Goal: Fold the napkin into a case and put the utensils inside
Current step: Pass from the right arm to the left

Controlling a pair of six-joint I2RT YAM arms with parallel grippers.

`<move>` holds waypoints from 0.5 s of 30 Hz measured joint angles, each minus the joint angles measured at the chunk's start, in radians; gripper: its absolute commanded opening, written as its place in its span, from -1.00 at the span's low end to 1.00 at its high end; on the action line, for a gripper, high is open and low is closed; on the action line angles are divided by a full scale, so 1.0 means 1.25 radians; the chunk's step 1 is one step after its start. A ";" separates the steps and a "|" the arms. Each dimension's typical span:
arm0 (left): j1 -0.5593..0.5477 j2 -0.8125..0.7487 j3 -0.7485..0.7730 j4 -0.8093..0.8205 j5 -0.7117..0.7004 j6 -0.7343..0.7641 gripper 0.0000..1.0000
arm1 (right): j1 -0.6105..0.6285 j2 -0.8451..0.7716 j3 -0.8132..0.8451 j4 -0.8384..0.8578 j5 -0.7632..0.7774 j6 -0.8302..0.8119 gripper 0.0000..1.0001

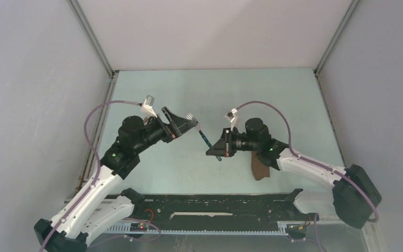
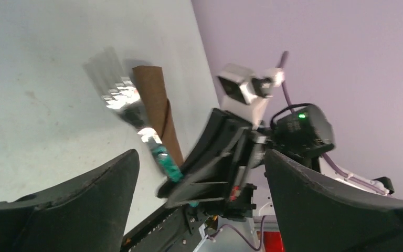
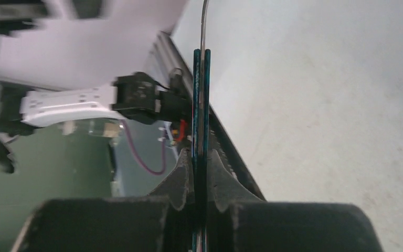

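A fork hangs in mid-air between the two arms, silver tines (image 1: pixel 191 116) toward the left arm and dark teal handle (image 1: pixel 208 140) toward the right. My right gripper (image 1: pixel 219 152) is shut on the handle, seen edge-on (image 3: pixel 200 105) between its jaws (image 3: pixel 200 176). My left gripper (image 1: pixel 182 122) stands open by the tines, its fingers (image 2: pixel 84 205) wide apart and touching nothing. The blurred fork (image 2: pixel 136 113) shows beyond them. The brown napkin lies folded as a narrow case (image 1: pixel 260 169) on the table under the right arm, and it shows behind the fork as a strip (image 2: pixel 155 100).
A black rail (image 1: pixel 210 207) runs along the near table edge between the arm bases. Grey walls close in the pale table (image 1: pixel 273 100) at left, right and back. The right arm's wrist and camera (image 2: pixel 252 105) fill the middle of the left wrist view.
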 measured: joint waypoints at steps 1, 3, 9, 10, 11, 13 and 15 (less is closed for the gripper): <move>0.000 0.000 -0.025 0.043 0.013 -0.015 0.95 | -0.010 -0.019 0.000 0.016 -0.017 0.013 -1.00; 0.000 -0.002 -0.084 0.139 0.026 -0.049 0.96 | -0.025 -0.064 0.000 0.042 -0.040 0.038 -1.00; 0.000 0.001 -0.211 0.356 0.039 -0.139 0.59 | -0.037 -0.163 0.000 0.114 -0.079 0.096 -1.00; 0.000 0.004 -0.212 0.399 0.043 -0.149 0.45 | -0.038 -0.170 0.000 0.123 -0.088 0.105 -1.00; 0.000 0.008 -0.210 0.435 0.048 -0.158 0.43 | -0.038 -0.174 0.000 0.130 -0.097 0.111 -1.00; 0.000 0.019 -0.205 0.501 0.060 -0.169 0.58 | -0.039 -0.175 0.000 0.140 -0.113 0.121 -1.00; 0.000 0.033 -0.201 0.558 0.078 -0.176 0.69 | -0.039 -0.175 0.000 0.140 -0.125 0.128 -1.00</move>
